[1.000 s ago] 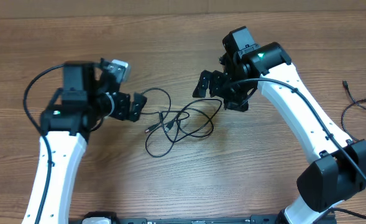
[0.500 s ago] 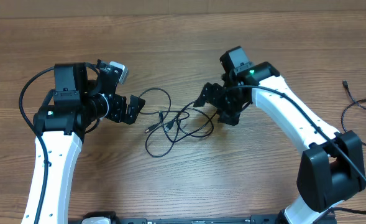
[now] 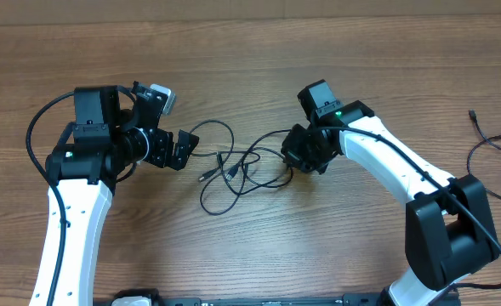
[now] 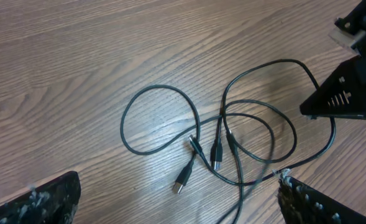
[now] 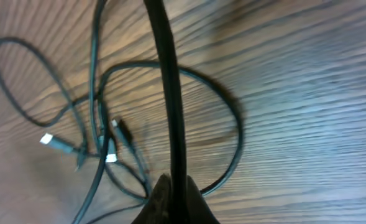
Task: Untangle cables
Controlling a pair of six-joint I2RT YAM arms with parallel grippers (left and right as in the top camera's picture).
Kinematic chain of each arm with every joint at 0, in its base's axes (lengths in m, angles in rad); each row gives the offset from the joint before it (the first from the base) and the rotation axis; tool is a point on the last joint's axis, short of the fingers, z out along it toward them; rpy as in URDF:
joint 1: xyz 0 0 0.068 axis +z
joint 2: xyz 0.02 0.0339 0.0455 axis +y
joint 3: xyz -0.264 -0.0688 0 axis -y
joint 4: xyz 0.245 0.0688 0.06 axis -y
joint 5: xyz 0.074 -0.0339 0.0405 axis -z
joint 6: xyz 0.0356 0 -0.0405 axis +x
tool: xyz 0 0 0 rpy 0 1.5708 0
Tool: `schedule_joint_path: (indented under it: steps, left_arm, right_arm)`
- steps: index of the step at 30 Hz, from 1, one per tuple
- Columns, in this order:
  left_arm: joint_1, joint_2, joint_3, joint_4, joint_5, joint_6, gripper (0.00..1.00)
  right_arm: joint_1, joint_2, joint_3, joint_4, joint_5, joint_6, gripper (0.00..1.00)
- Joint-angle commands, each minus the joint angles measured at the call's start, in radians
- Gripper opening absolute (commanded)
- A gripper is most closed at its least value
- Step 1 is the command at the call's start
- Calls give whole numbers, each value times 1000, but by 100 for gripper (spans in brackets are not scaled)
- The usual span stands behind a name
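The cables lie as a loose tangle of thin black loops with small silvery plugs on the wooden table between my two arms. My right gripper is down at the tangle's right edge. In the right wrist view the right gripper is shut on one black strand that runs straight up from between its fingertips. My left gripper stands open just left of the tangle. In the left wrist view its gripper is wide open above the table, and a plug and the cable loops lie just ahead.
Another thin black cable lies apart at the table's far right edge. The right arm's gripper body shows at the right side of the left wrist view, close to the loops.
My right gripper has come down onto the tangle's right side and shut on a strand. The left arm shifted slightly early on, then stayed still and open.
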Motion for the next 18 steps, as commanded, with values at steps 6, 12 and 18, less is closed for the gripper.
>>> schedule_joint_path:
  steps: [6, 12, 18]
  left_arm:
    - [2, -19, 21, 1, 21, 26, 100]
    - [2, -19, 21, 1, 22, 26, 100]
    - [2, -19, 21, 1, 22, 26, 100]
  right_arm:
    - [2, -3, 171, -146, 196, -48, 4]
    - [2, -3, 484, -318, 308, -127, 4]
    - [2, -3, 809, -455, 362, -179, 4]
